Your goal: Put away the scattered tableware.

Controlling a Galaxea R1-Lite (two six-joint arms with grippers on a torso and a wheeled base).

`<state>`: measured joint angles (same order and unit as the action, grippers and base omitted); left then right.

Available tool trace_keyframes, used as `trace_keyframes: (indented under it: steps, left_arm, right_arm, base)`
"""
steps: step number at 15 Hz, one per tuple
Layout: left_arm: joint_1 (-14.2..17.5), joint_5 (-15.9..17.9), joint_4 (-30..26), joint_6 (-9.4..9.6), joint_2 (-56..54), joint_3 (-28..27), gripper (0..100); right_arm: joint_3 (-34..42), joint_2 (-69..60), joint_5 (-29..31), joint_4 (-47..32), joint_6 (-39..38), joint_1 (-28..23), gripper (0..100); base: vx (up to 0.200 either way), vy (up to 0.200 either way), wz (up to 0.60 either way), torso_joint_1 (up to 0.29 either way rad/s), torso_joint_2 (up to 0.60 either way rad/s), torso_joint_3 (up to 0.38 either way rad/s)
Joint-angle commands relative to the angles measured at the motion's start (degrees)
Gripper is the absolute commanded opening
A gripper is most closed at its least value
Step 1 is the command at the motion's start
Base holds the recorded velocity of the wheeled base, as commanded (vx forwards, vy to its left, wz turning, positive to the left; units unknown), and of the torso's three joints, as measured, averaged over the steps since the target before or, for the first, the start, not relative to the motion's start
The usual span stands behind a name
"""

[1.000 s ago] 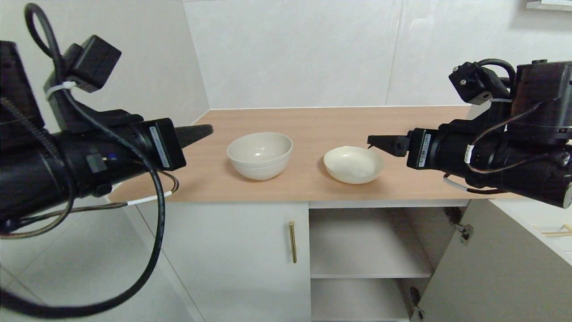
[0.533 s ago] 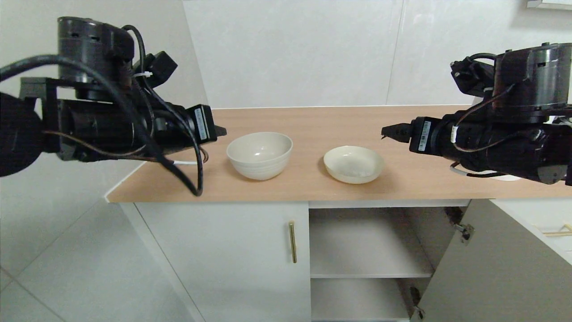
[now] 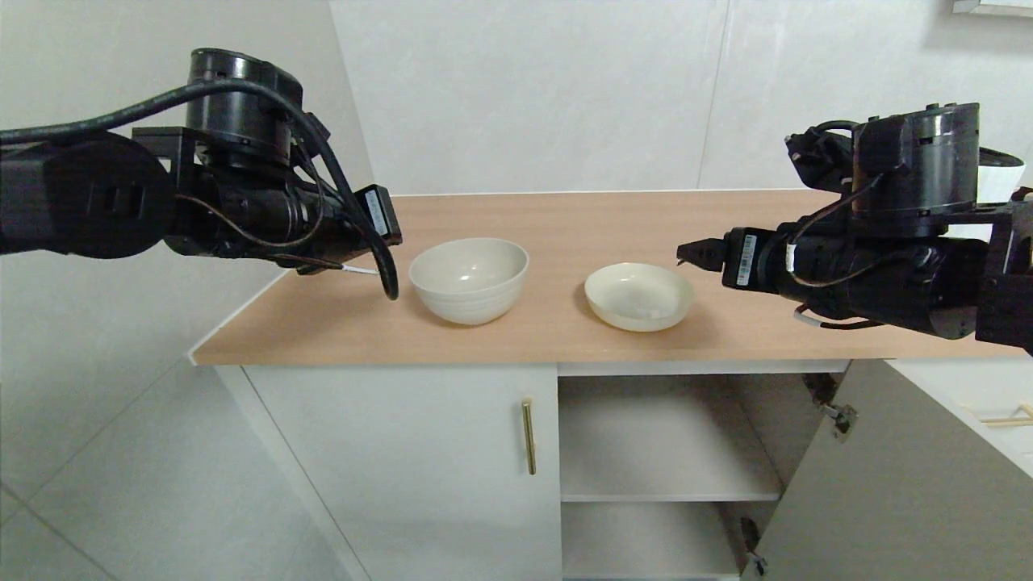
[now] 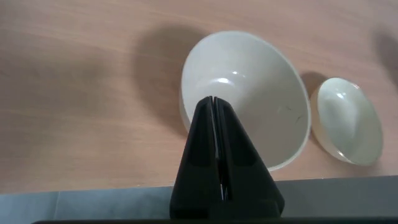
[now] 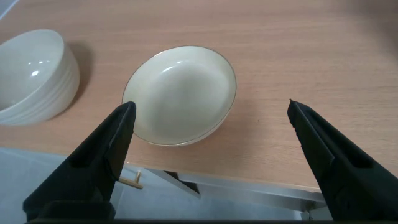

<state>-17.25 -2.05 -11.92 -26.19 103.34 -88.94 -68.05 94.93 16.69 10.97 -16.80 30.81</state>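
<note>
Two pieces of tableware sit side by side near the front edge of the light wooden tabletop (image 3: 565, 218): a deep cream glazed bowl with faint ribs round its lower wall (image 3: 469, 278) on the robot's left, and a shallow cream glazed dish (image 3: 638, 297) on its right, near each other but not touching. Both look like glazed ceramic, so they are probably stiff, fairly heavy for their size, slick under hard fingers, and liable to chip or break if knocked on the tabletop or dropped. The left pincer (image 4: 212, 101) hangs just over the deep bowl's near rim with its fingers pressed together, holding nothing. It would have to spread before it could take anything. The right pincer (image 5: 210, 107) is spread wide and empty, poised just beside and above the shallow dish. For either piece the rim seems the only real hold, one finger inside and one outside the wall. The deep bowl's steep wall offers a good bite, while the dish's low flaring lip gives little purchase and may slip or tip, so a firm pinch well down the lip and a level carry seem wise. Below the tabletop, the white cabinet's bare shelf (image 3: 662, 452) stands open behind a swung-out door (image 3: 888, 484), a likely place to set them down gently.
</note>
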Motion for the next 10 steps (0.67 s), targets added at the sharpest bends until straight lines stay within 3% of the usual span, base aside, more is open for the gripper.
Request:
trace_keyframes:
  steps: [1, 2, 10]
  left_arm:
    - [0.46, -0.06, -0.03, 0.08, -1.21, 0.17, 0]
    - [1.34, -0.06, 0.15, -0.01, -0.77, 0.0, 100]
    - [1.61, -0.24, 0.15, 0.61, 8.46, -2.2, 100]
  right_arm:
    - [0.02, 0.08, 0.01, 0.01, 0.01, 0.04, 100]
    - [0.11, 0.08, 0.01, 0.01, -0.08, 0.04, 100]
    - [0.11, 0.17, 0.01, 0.01, -0.08, 0.04, 100]
  base:
    - [0.0, 0.0, 0.0, 0.0, 0.0, 0.0]
    - [0.0, 0.0, 0.0, 0.0, 0.0, 0.0]
    - [0.0, 0.0, 0.0, 0.0, 0.0, 0.0]
